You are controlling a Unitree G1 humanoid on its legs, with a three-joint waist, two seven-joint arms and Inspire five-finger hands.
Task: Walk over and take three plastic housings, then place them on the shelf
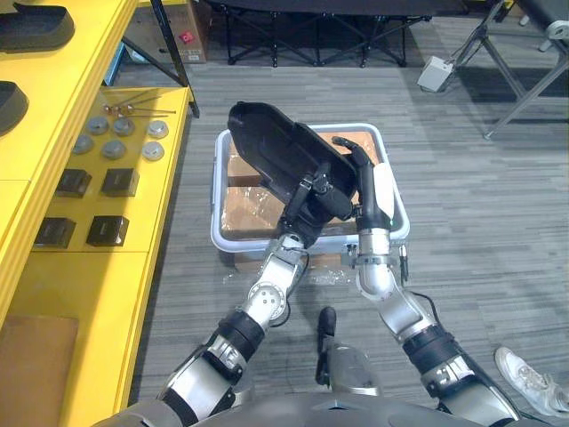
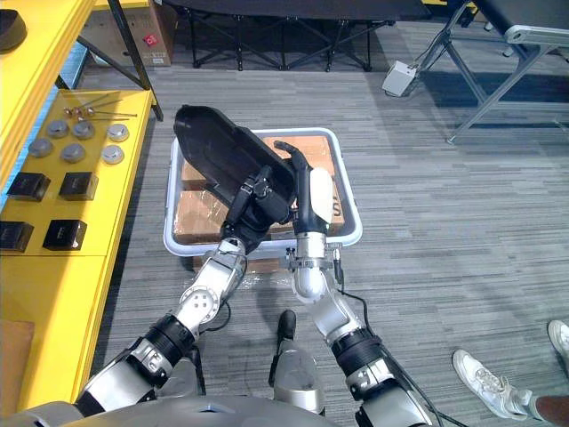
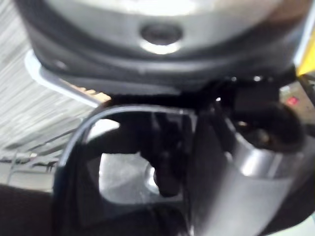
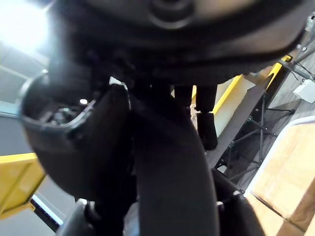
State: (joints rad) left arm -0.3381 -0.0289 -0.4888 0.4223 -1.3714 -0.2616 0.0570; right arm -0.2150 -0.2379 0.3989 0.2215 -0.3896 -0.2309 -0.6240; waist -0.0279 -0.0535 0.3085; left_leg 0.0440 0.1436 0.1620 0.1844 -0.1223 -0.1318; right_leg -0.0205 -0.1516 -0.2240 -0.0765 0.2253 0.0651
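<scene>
I hold one black plastic housing (image 1: 271, 142) between both hands above a white bin (image 1: 397, 224) that stands on the floor straight ahead of me. My left hand (image 1: 313, 201) is closed on the housing's near end, with the fingers curled around its lower edge. From that grip the shell tilts up and away toward 11 o'clock. My right hand (image 1: 371, 191) stands at 3 o'clock of the left, just beside it. Its fingers are bent at the knuckles and hook over toward the upper left, toward the housing's right edge. The back of the hand with its white cover lies on the outer side. Brown cardboard boxes (image 1: 244, 200) lie in the bin under the housing. At 9 o'clock runs the yellow shelf (image 1: 98, 276), carrying small black blocks (image 1: 120, 181) and grey metal discs (image 1: 114, 148). Two more dark housings (image 1: 34, 27) rest at its far end, toward 10 o'clock.
</scene>
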